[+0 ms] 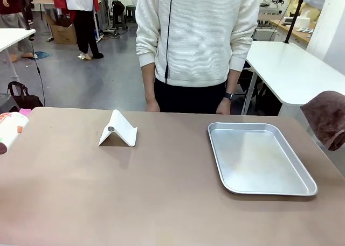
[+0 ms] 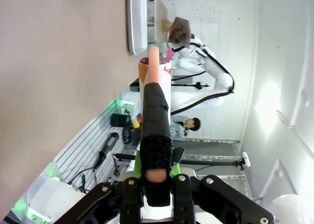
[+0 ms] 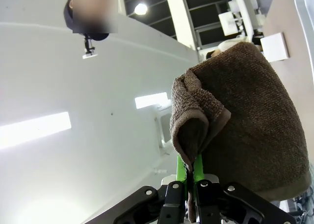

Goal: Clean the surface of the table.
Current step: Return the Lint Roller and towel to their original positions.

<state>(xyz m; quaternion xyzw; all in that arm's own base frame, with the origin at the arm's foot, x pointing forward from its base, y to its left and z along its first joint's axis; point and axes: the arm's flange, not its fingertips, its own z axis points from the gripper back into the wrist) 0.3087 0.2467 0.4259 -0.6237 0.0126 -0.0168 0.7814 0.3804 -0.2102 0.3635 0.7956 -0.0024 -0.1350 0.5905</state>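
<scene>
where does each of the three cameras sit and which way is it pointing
Front: between the arms, facing across the table at the standing person; brown cloth at right edge.
Left wrist: rolled sideways, along the left gripper shut on the handle of a lint roller; right arm beyond.
Right wrist: along the right gripper shut on the cloth, ceiling behind.
Shared: front and left wrist both show the metal tray and white stand.
</scene>
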